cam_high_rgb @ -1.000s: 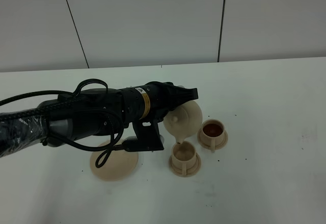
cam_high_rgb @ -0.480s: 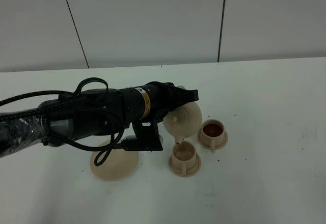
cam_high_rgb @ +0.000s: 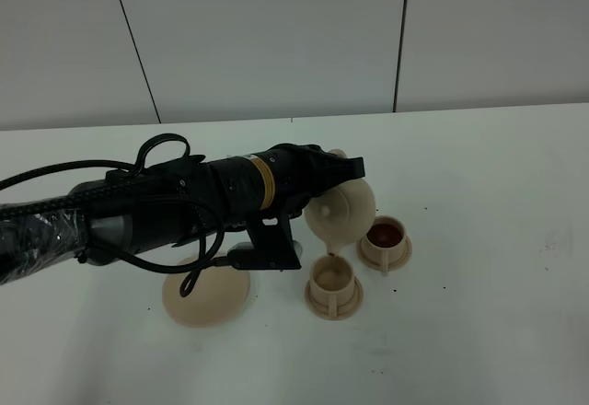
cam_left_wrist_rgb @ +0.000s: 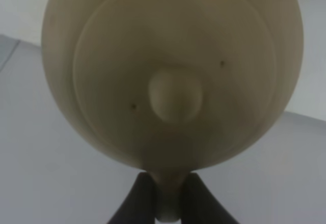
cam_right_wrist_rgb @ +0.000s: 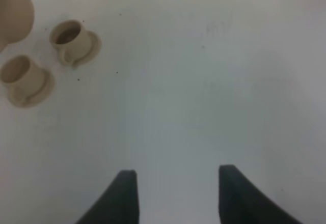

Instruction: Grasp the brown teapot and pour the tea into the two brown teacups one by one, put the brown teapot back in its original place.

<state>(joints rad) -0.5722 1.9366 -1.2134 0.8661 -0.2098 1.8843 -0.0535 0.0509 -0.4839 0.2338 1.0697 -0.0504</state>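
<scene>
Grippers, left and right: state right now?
Left gripper: shut on the round light-tan matte teapot, by its handle.
Right gripper: open, holding nothing.

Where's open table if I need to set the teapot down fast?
Bare table runs wide right of the filled cup, and in front of the near cup. Crowded: teapot, both cups and the disc partly under the left arm.
</scene>
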